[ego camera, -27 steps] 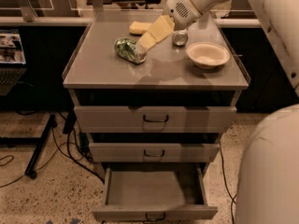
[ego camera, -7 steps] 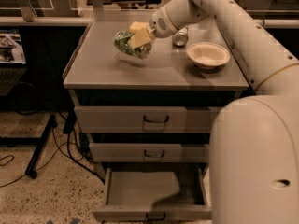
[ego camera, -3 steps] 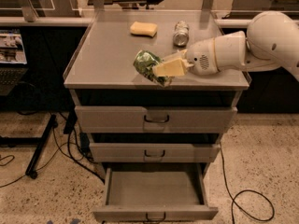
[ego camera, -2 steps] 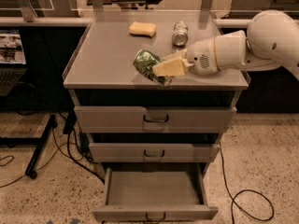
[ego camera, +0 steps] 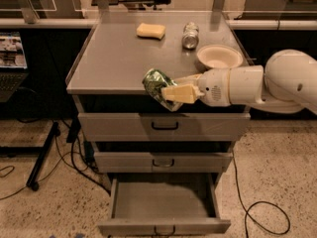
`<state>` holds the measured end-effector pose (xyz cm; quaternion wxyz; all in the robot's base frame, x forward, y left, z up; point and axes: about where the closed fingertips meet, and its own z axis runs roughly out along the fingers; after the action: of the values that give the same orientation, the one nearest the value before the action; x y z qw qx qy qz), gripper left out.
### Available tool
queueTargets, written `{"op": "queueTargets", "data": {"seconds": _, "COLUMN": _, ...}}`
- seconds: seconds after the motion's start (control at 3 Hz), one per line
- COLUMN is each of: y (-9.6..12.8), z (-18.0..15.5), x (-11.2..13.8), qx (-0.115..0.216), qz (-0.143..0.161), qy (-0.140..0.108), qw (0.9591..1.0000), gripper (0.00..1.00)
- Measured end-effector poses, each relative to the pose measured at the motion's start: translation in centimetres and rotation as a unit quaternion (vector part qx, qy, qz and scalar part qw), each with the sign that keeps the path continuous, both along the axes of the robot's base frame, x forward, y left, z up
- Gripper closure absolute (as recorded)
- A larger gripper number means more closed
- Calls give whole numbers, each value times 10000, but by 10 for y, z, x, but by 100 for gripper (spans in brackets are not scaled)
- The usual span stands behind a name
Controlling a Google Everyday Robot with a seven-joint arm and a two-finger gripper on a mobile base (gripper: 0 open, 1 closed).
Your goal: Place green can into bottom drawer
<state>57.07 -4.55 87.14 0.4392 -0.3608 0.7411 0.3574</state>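
Clamping the green can (ego camera: 155, 85) between its pale fingers (ego camera: 182, 92), the gripper (ego camera: 167, 94) hangs at the front edge of the cabinet (ego camera: 114, 58), the can tilted and jutting left of the fingertips; its mottled green-and-white label shows no readable print. On the cabinet top sit one yellow sponge (ego camera: 151, 30), one silver can (ego camera: 190, 35) and one white bowl (ego camera: 219, 57). Of the cabinet's three drawers, only the bottom drawer (ego camera: 163, 226) stands pulled out

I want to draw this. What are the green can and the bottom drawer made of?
The green can, held by the claw at the front edge of the cabinet, looks like thin metal: shiny, mottled label. The bottom drawer, open below, looks like grey painted metal: flat, dull sheet walls.
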Motion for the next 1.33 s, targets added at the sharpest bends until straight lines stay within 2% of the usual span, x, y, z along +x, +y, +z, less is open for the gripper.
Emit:
{"op": "queueTargets", "data": {"seconds": 0.33, "y": 1, "z": -28, "x": -28, "qx": 155, "qz": -562, "qy": 51, "qw": 9983, "gripper": 100}}
{"op": "queueTargets", "data": {"seconds": 0.67, "y": -2, "z": -68, "x": -36, "qx": 296, "qz": -1131, "qy": 216, "qw": 9929, "gripper": 100}}
{"op": "queueTargets", "data": {"seconds": 1.0, "y": -9, "z": -107, "x": -34, "qx": 391, "qz": -1541, "qy": 453, "qw": 9862, "gripper": 100}}
{"op": "queueTargets", "data": {"seconds": 1.33, "y": -17, "z": -149, "x": -33, "qx": 472, "qz": -1815, "qy": 819, "qw": 9788, "gripper": 100}}
